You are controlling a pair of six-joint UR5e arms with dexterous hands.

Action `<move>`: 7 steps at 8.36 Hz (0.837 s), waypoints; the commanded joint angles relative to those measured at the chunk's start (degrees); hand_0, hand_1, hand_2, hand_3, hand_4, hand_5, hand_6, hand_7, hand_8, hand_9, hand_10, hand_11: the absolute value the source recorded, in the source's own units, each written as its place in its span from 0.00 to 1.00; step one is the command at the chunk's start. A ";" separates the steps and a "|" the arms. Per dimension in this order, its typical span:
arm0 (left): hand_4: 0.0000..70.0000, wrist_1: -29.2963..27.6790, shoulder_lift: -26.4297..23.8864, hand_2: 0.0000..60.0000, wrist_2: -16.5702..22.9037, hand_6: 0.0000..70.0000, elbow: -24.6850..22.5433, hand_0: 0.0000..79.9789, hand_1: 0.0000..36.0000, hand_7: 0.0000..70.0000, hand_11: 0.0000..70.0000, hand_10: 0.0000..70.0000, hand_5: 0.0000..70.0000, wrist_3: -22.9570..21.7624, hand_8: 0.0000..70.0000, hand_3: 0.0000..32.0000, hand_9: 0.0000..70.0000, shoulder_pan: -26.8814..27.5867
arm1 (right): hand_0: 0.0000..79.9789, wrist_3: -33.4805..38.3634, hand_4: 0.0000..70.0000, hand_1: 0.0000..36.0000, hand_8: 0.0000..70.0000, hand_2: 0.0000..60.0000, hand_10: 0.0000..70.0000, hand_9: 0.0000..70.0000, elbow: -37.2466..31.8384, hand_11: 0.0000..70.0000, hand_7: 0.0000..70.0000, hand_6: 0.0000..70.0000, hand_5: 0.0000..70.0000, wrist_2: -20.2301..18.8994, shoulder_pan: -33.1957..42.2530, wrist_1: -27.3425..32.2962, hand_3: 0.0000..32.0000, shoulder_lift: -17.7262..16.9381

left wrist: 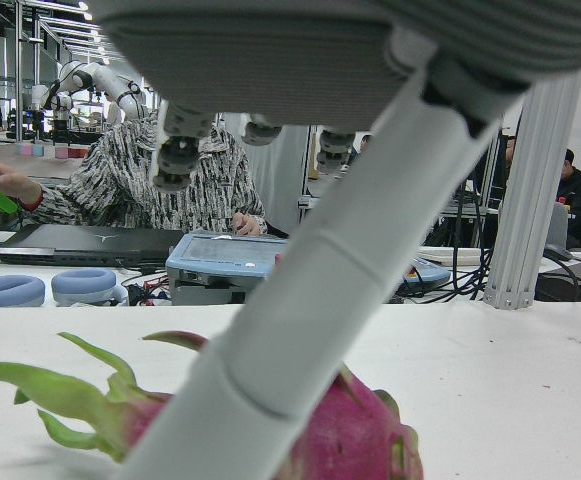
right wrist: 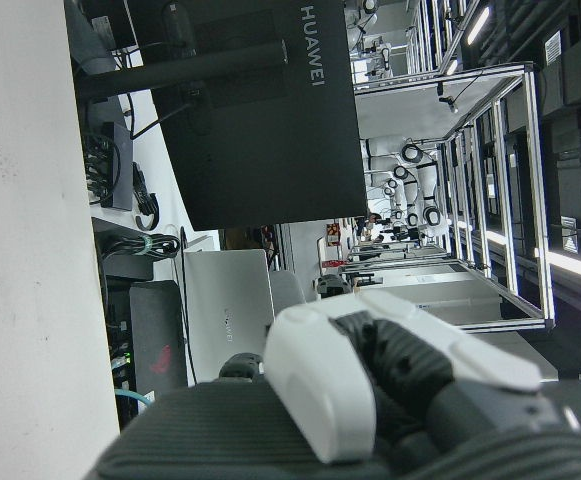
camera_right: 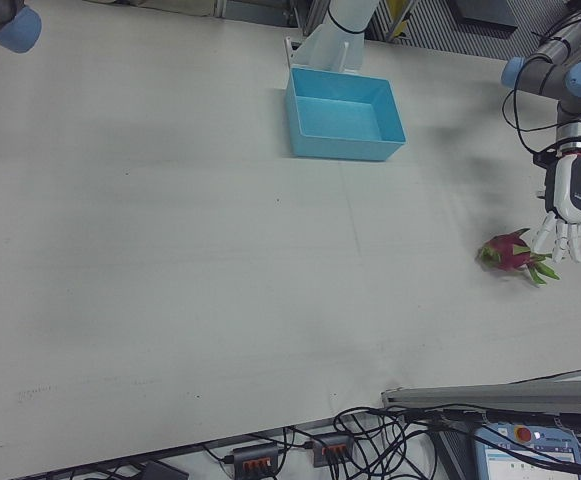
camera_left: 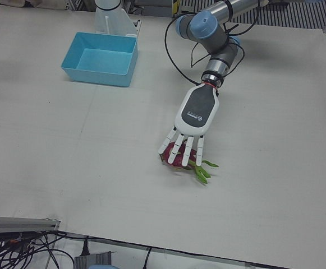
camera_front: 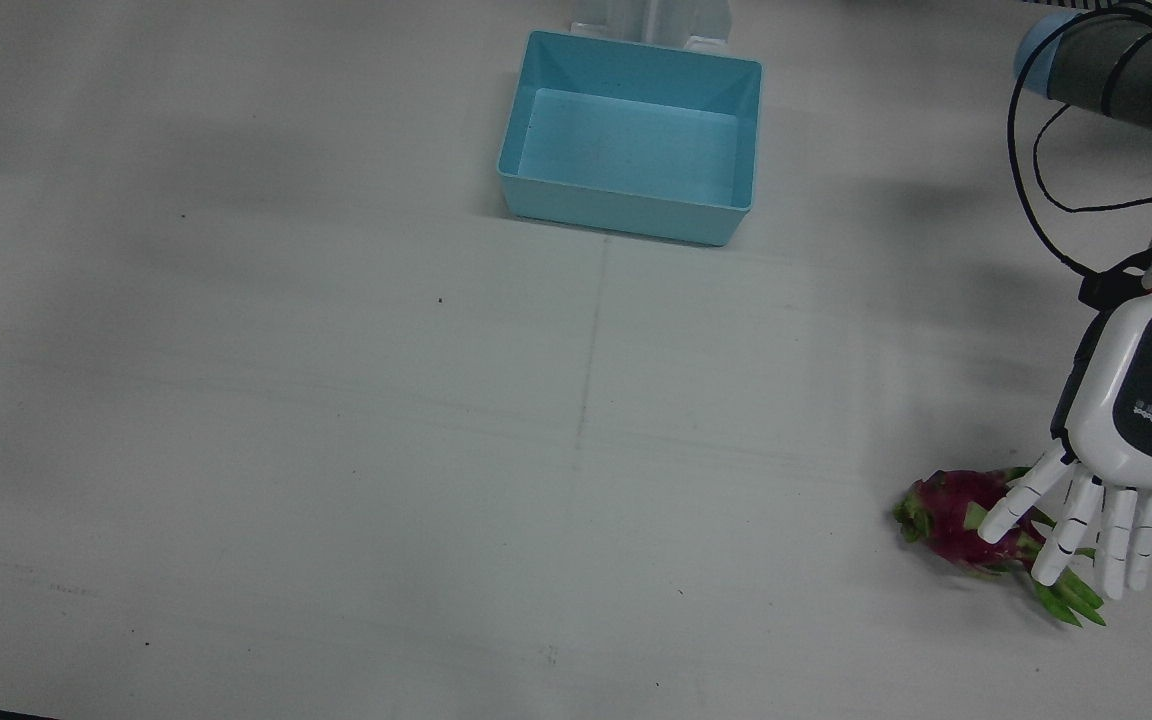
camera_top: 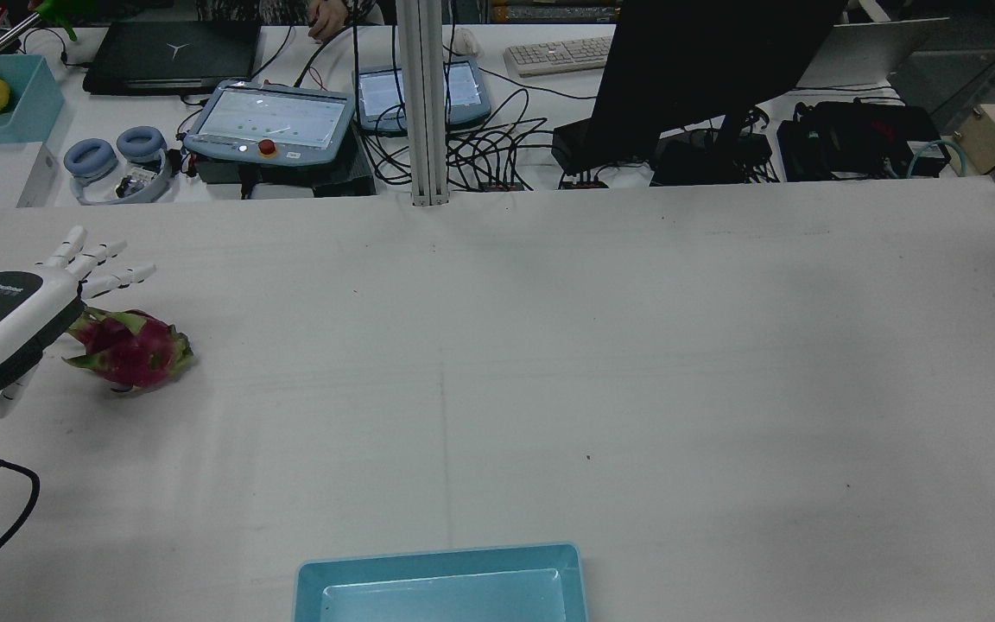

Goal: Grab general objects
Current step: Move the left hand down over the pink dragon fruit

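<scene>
Figure: approach stage of a grasp. A magenta, oval dragon fruit with green leafy scales (camera_front: 956,515) lies on the white counter (camera_front: 336,450), far out on the robot's left side and well apart from the light-blue rectangular plastic bin (camera_front: 630,138), which stands empty near the robot's base. The left robot hand (camera_front: 1096,500), white with a dark back plate, hangs palm down over the fruit's stem end with its fingers (camera_front: 1011,505) spread and extended; in the front view they overlap the fruit, and in the left hand view one finger crosses just before it, but whether any finger touches the skin cannot be told. No finger is curled around the fruit, which rests on the counter. The right robot hand (right wrist: 370,400) appears only in its own camera, where its posture cannot be told. Judged progress: the reach is essentially complete; closing the fingers, lifting, and probably carrying the fruit to the bin remain
</scene>
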 commanded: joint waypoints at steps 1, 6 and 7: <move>0.00 2.68 -2.17 1.00 -1.58 0.00 -0.15 1.00 1.00 0.19 0.00 0.00 0.03 -0.09 0.00 0.63 0.02 1.52 | 0.00 0.00 0.00 0.00 0.00 0.00 0.00 0.00 0.00 0.00 0.00 0.00 0.00 0.00 0.00 0.00 0.00 0.00; 0.00 0.50 -6.65 1.00 -1.66 0.00 8.62 1.00 1.00 0.21 0.00 0.00 0.11 -0.27 0.00 0.64 0.02 2.30 | 0.00 0.00 0.00 0.00 0.00 0.00 0.00 0.00 0.00 0.00 0.00 0.00 0.00 0.00 0.00 0.00 0.00 0.00; 0.00 -0.38 -7.18 1.00 -1.66 0.00 10.03 1.00 1.00 0.26 0.00 0.00 0.23 -0.18 0.00 0.58 0.03 2.30 | 0.00 0.00 0.00 0.00 0.00 0.00 0.00 0.00 0.00 0.00 0.00 0.00 0.00 0.00 0.00 0.00 0.00 0.00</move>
